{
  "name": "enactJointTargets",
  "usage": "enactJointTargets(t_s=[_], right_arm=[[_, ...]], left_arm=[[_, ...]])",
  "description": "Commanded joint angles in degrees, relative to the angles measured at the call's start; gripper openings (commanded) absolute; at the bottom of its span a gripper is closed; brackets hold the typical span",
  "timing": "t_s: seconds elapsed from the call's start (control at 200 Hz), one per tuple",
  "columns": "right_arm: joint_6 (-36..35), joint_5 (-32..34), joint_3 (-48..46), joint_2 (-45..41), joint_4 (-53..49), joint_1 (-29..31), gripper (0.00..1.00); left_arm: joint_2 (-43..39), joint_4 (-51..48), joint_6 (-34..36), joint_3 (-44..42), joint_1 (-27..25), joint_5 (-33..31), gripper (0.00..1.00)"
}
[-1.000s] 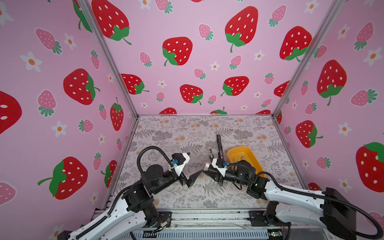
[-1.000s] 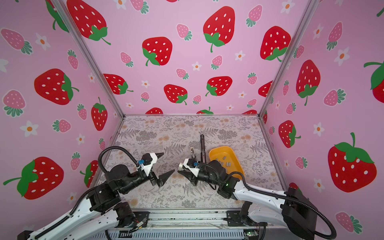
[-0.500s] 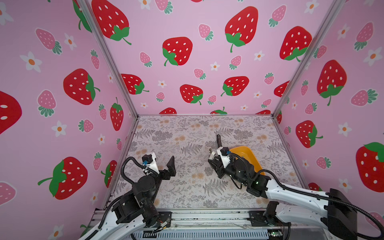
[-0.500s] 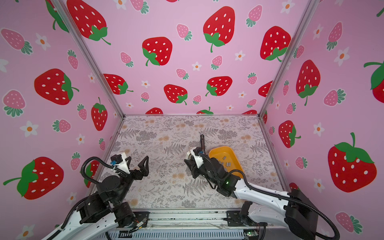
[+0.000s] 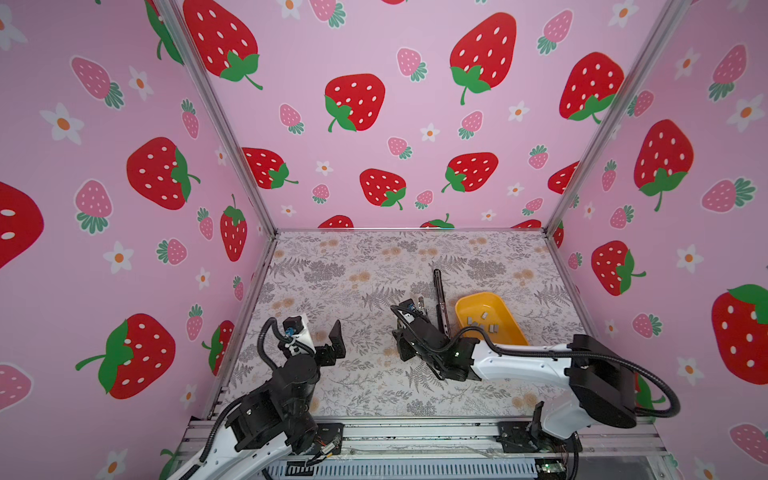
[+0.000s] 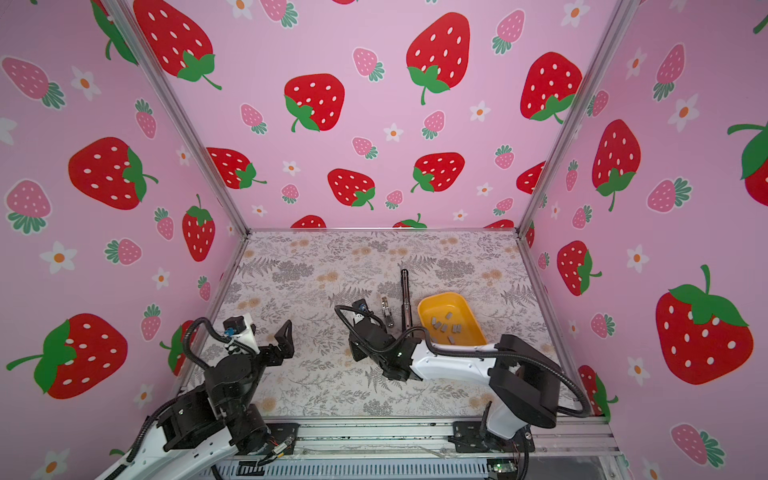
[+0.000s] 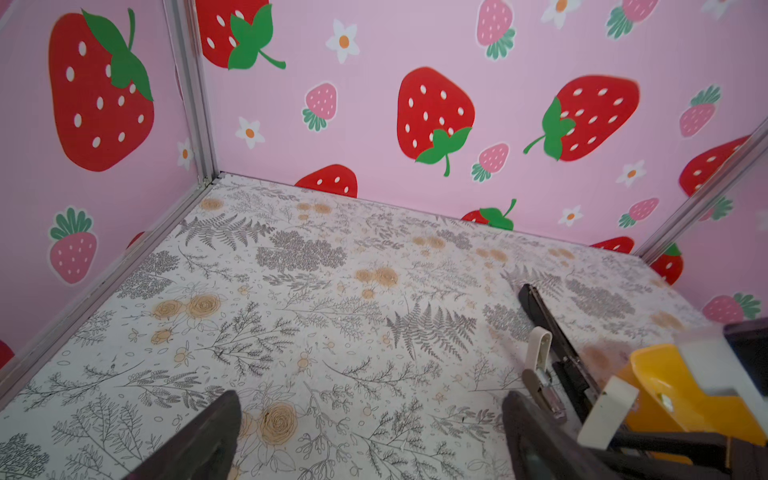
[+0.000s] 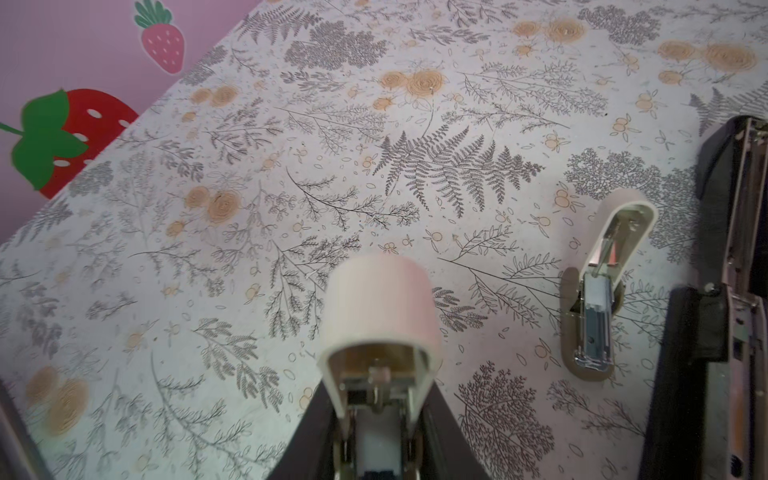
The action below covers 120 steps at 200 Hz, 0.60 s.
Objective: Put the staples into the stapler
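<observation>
My right gripper (image 8: 378, 401) is shut on a small whitish stapler (image 8: 380, 307) that is hinged open, its cap end pointing away from the wrist. In both top views this gripper (image 5: 409, 328) (image 6: 365, 330) is low over the table's middle, and the arm hides the held stapler. A second small stapler (image 8: 598, 299) (image 6: 387, 311) lies open on the table beside a long black stapler (image 8: 723, 291) (image 5: 439, 299). Grey staples (image 5: 482, 322) (image 6: 444, 328) lie in the yellow tray (image 5: 505, 309). My left gripper (image 7: 370, 415) (image 5: 322, 338) is open and empty at the near left.
Pink strawberry walls close in the floral table (image 5: 353, 282) on three sides. The yellow tray (image 6: 467, 316) sits at the right, close behind my right arm. A metal rail (image 5: 415, 432) runs along the front edge.
My left gripper has drawn back from the middle to the near left, away from the right gripper. The right gripper has swung the held stapler a little farther back, toward the black stapler.
</observation>
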Motion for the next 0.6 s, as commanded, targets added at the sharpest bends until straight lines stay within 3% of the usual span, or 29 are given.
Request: enactJointTargets(t_s=[0.0,0.135,0.21,0.3,0.595], right_arm=[[2.4,-2.5,4.2,6.3,-0.9,-2.2,0.0],[3.5,-2.3,6.3,12.3,-0.2,-4.9,0.0],[3.6,-0.8,7.3,14.0,-0.7,-5.9,0.0],[4.1,1.1,7.2,14.7,-0.8,-7.0,0.02],[3.5,2.3,10.4,18.9,-2.7,-9.3,0.16]], left_arm=[[2.5,1.9,-3.2,1.7,7.1,9.3,0.99],[6.3,5.0,-6.7,0.7,23.6,27.8,0.99],[8.5,6.2,-7.7,0.3,28.0,33.1,0.99],[9.1,8.7,-8.6,-0.6,31.0,37.5,0.99],[9.3,9.9,-8.2,-0.5,33.2,38.5,0.99]])
